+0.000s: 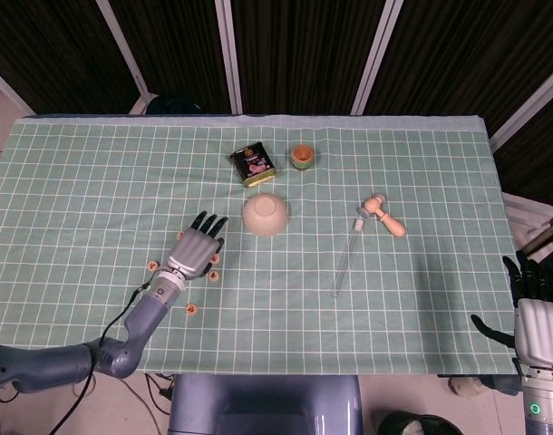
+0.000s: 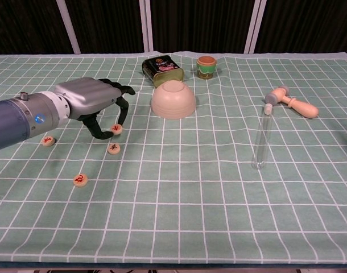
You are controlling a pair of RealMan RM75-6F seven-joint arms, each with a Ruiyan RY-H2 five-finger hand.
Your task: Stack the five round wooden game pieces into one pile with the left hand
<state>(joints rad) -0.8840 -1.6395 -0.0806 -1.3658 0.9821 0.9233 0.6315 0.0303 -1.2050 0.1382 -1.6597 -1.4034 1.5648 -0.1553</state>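
Green-and-white checked tabletop (image 2: 219,187) carries everything. Left hand (image 2: 91,101) is low over its left-centre, palm down, fingers curled toward the cloth; fingertips (image 2: 99,135) sit right at one round wooden game piece with a red mark (image 2: 116,129). Can't tell whether it's pinched or only touched, and the head view shows that piece at the hand's right edge. Right hand (image 1: 538,319) is parked off the near right corner, well away from the pieces, fingers spread, holding nothing. Upturned beige bowl (image 2: 173,99) is just right of the left hand. The other visible pieces are loose and unstacked: one just toward the robot from the fingertips (image 2: 114,148), one further left (image 2: 48,140), one nearest the robot (image 2: 79,180). Head view shows a piece at the hand's far-left side (image 1: 153,265). I can't confirm all five. Key relation: the next piece lies immediately robot-side of the fingertips, so stacking looks like a short pull back.
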